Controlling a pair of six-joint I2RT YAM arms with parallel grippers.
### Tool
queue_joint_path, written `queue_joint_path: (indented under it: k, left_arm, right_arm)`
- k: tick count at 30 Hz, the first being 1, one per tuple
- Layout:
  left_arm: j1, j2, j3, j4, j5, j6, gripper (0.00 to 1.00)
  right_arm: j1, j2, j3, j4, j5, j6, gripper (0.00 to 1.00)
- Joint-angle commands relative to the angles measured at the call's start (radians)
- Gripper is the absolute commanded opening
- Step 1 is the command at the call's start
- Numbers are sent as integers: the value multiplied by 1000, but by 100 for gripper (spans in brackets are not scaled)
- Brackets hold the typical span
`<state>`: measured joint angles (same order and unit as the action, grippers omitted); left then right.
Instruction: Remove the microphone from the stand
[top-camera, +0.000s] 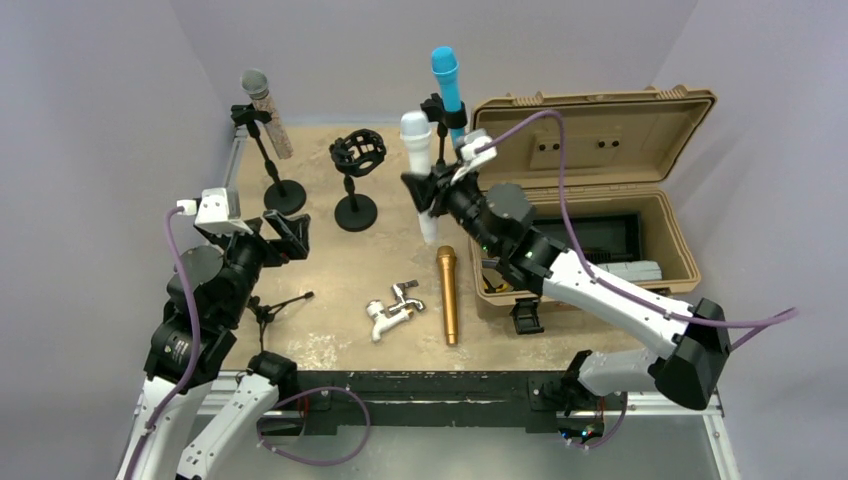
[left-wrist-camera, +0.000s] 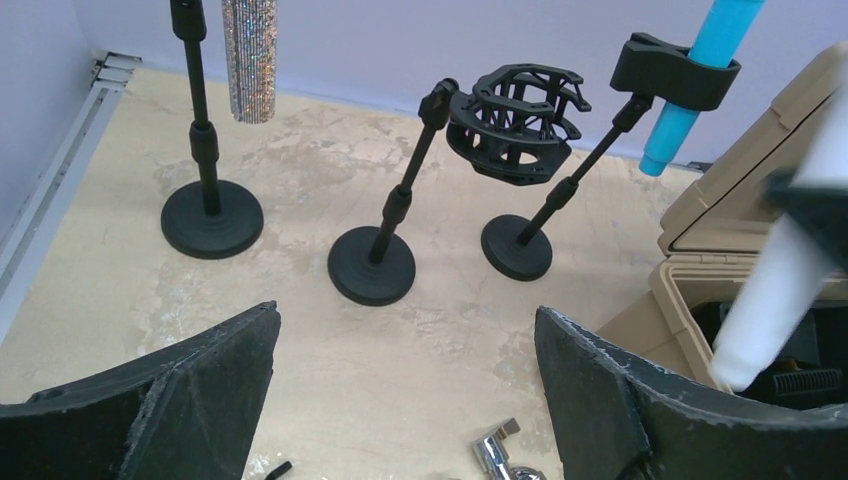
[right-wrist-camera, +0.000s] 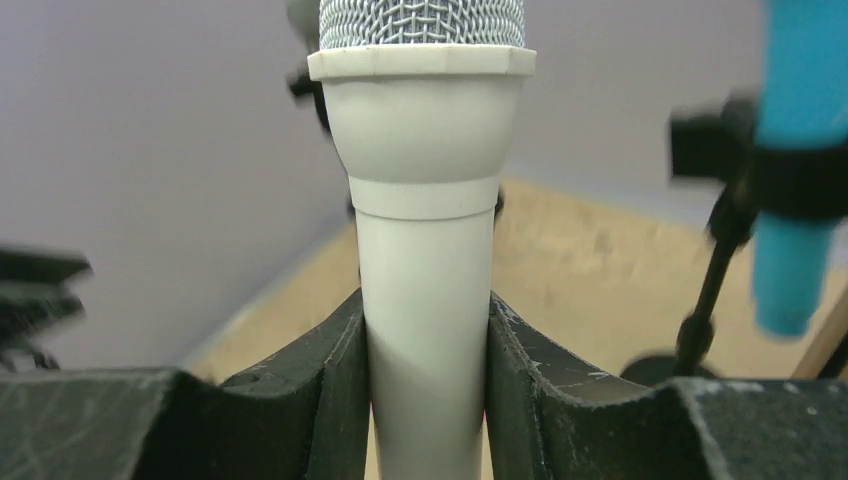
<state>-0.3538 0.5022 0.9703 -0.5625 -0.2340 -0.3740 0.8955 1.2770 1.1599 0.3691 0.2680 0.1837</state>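
My right gripper (top-camera: 432, 190) is shut on a white microphone (top-camera: 418, 165) and holds it upright in the air, clear of any stand; the right wrist view shows its body (right-wrist-camera: 428, 250) pinched between my fingers (right-wrist-camera: 330, 350). An empty black shock-mount stand (top-camera: 357, 160) stands just to its left. A blue microphone (top-camera: 447, 85) sits clipped in a stand behind it. A glittery silver microphone (top-camera: 265, 110) sits in a stand at the back left. My left gripper (top-camera: 282, 235) is open and empty, high over the table (left-wrist-camera: 405, 325).
A gold microphone (top-camera: 447, 295) and a chrome tap (top-camera: 393, 308) lie on the table in front. An open tan case (top-camera: 600, 190) fills the right side. Round stand bases (left-wrist-camera: 212, 218) (left-wrist-camera: 372, 265) (left-wrist-camera: 516, 247) sit ahead of my left gripper.
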Motion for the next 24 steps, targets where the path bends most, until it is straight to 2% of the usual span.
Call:
queue_joint_path:
  k: [1,7,9,14,17,24]
  left_arm:
    - [6,26,8,32,23,10,95]
    - [6,33,8,30,12,14,95]
    - [6,35,11,29,12,15,95]
    - [6,35,12,24,12,14,95]
    - [6,24,14,23,10,12,95]
    - [6,-1,14,21,6,12,95]
  right_arm:
    - [18,-26,-139,-69,-127,159,2]
    - [80,-20,-273,-104,-131,316,1]
    - [109,17,-276,-156,-70,399,1]
    - [193,174,-174,-437,151,636,0]
    - [197,229,-158,-551,211,731,0]
    - [200,314,-142,-636,270,771,0]
